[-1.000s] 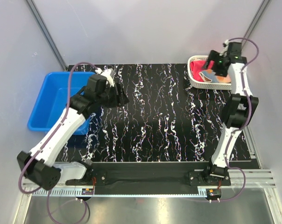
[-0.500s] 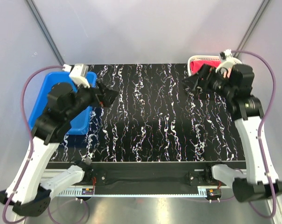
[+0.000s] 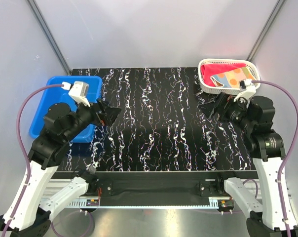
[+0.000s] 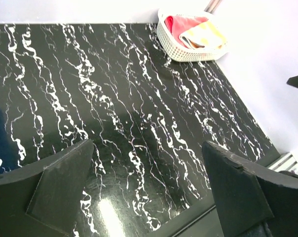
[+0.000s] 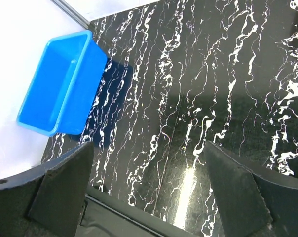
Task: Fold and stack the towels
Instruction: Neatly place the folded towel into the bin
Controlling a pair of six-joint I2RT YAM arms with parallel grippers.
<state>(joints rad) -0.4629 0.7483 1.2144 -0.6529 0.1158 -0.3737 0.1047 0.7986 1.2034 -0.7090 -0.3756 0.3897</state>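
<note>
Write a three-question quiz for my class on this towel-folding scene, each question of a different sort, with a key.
1. True or false: the towels lie in the blue bin.
2. The blue bin stands on which side of the table? A: the left arm's side. B: the right arm's side. C: the middle.
3. Fill in the gap: the left gripper and the right gripper both stand ___ with nothing between their fingers.

Key
1. False: they lie in the white basket at the far right corner.
2. A.
3. open.
</note>
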